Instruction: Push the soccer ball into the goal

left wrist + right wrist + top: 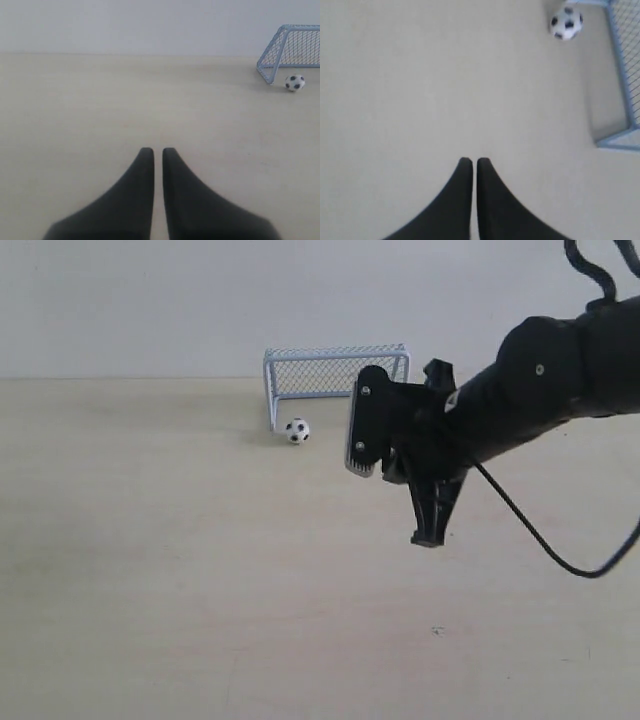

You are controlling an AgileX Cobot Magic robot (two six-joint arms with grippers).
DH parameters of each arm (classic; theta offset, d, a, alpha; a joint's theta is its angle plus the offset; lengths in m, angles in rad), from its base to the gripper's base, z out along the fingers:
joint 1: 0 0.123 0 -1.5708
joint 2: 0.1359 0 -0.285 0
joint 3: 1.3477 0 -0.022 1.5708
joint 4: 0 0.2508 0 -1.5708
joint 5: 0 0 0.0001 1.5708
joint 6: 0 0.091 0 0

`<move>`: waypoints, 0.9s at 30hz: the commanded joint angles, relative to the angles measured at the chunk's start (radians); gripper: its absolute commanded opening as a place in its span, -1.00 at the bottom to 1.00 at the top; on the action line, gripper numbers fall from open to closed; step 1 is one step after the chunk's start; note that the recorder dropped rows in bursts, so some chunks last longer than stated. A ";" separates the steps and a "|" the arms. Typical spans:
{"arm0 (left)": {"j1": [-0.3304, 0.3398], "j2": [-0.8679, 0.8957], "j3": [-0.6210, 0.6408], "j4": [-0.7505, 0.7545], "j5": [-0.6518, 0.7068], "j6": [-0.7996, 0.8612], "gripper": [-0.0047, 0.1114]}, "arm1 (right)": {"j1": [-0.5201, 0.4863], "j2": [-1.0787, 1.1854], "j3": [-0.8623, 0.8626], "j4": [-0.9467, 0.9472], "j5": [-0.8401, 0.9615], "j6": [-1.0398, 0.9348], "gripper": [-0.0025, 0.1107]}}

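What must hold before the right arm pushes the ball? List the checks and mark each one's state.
1. Soccer ball outside the goal, on the table just in front of it: ok.
2. Goal standing upright: ok.
3. Right gripper empty, its fingers together: ok.
4. Only bare table between the right gripper and the ball: ok.
5. Right gripper low enough to meet the ball: cannot tell; in the exterior view it hangs above the table.
6. Left gripper well away from the ball, its fingers together: ok.
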State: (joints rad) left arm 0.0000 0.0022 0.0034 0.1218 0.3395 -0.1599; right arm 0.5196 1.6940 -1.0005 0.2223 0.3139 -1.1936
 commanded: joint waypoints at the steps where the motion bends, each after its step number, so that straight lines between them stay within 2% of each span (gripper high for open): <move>1: 0.002 -0.002 -0.003 -0.001 0.001 -0.005 -0.81 | 0.000 -0.106 0.089 -0.002 0.118 0.129 -0.96; 14: 0.002 -0.002 -0.003 -0.001 0.001 -0.005 -0.81 | 0.001 -0.520 0.335 0.084 0.158 0.278 -0.96; 18: 0.002 -0.002 -0.003 -0.001 0.001 -0.005 -0.81 | 0.001 -0.603 0.344 0.085 0.192 0.372 -0.96; 22: 0.002 -0.002 -0.003 -0.001 0.001 -0.005 -0.81 | 0.003 -0.692 0.344 0.111 0.309 0.441 -0.96; 27: 0.002 -0.002 -0.003 -0.001 0.001 -0.005 -0.81 | 0.003 -0.780 0.344 0.111 0.335 0.508 -0.96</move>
State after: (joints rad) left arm 0.0000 0.0022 0.0034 0.1218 0.3395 -0.1599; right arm 0.5196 0.9480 -0.6572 0.3274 0.6247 -0.7073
